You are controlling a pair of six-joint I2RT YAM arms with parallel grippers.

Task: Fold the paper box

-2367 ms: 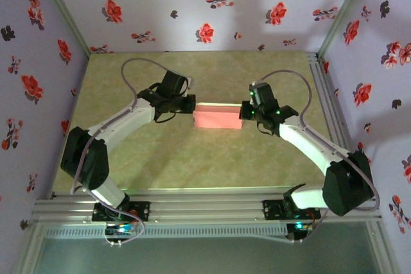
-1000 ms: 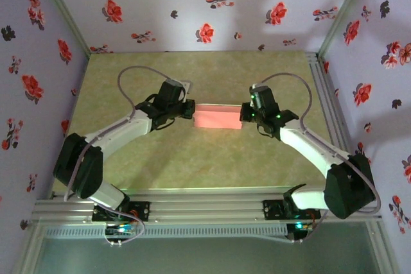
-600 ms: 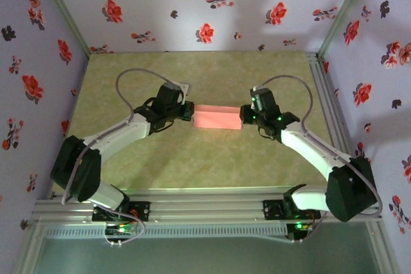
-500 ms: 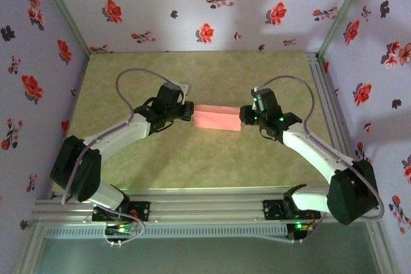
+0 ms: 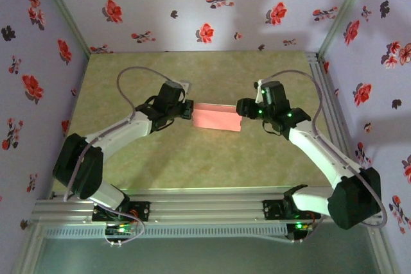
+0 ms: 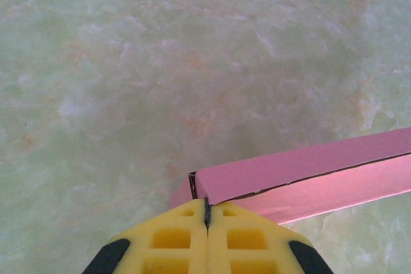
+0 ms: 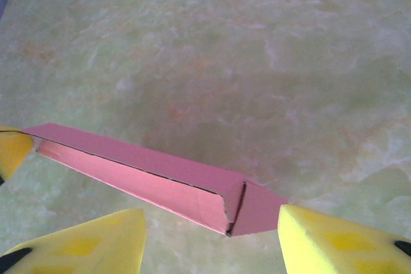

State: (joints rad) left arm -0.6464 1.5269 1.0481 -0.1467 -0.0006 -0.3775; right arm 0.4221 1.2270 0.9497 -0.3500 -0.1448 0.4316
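- The paper box: a partly folded pink box with raised sides, lying on the table. Its long side runs left to right, and it sits about mid-table between the two arms.
- Left pincer: the yellow pads are pressed together, with their tips against the box's left end. Whether any card is nipped between them cannot be told.
- Right pincer: the jaws are parted, one on either side of the box's right end, and they grip nothing.
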